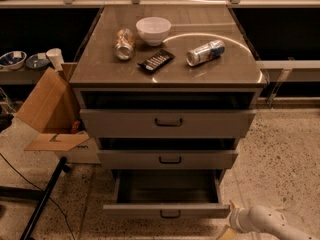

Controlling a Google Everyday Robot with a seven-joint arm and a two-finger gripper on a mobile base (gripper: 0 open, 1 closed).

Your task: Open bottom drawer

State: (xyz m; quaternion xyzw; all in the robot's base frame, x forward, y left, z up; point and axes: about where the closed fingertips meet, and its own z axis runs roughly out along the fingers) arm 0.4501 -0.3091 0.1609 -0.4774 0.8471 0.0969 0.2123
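Speckled stone floor, a grey cabinet [85, 74] against a dark counter line, an open cardboard box [47, 111] slumped on its left side. Up top you've got a white bowl [152, 29], a crushed can [124, 43], a dark flat object [156, 60] and a blue-and-white can [205, 52] on its side; none of it matters for this job.

The bottom drawer [140, 210] sits lowest of the three and juts well out past the middle drawer [200, 159] and top drawer [210, 123], so you can look straight down into its grey box; it still needs pulling further out, though.

Your gripper [232, 223] is low at the bottom right, just beside the drawer's front right corner, clear of the bar handle [170, 214]. It's mostly cut off by the edge, but it's spread wide open, not holding anything.
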